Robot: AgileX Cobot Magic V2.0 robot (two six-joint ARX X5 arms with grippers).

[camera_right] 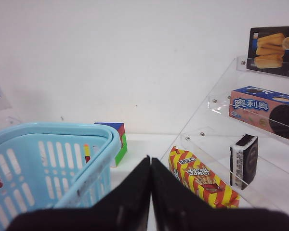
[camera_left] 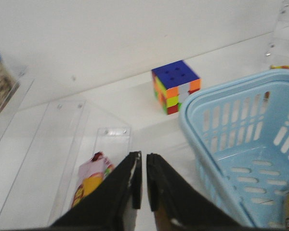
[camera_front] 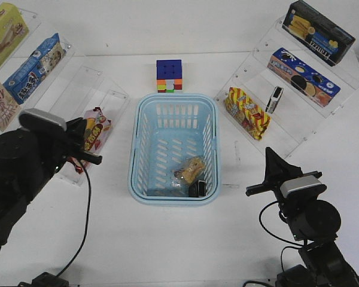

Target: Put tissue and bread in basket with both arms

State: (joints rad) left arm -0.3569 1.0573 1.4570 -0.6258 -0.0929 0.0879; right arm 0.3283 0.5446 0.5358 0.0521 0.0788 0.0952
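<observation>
Light-blue basket (camera_front: 142, 143) mid-table | bread (camera_front: 191, 168) and tissue (camera_front: 197, 189) lie inside, near-right corner | my left end effector (camera_left: 143, 185) slightly open, empty | my right end effector (camera_right: 151, 185) closed, empty, beside basket

Two black arms with round, drum-like joint housings. Grey-topped camera block on each wrist. Left end effector (camera_front: 90, 156): black, tapered fingers (camera_left: 135, 185) with pale scuffs on the inner edges, a little red wiring showing near its base. Right end effector (camera_front: 267, 153): matte black, wedge-shaped. Thin black cables looping down from both arms across the table (camera_front: 185, 251).
</observation>
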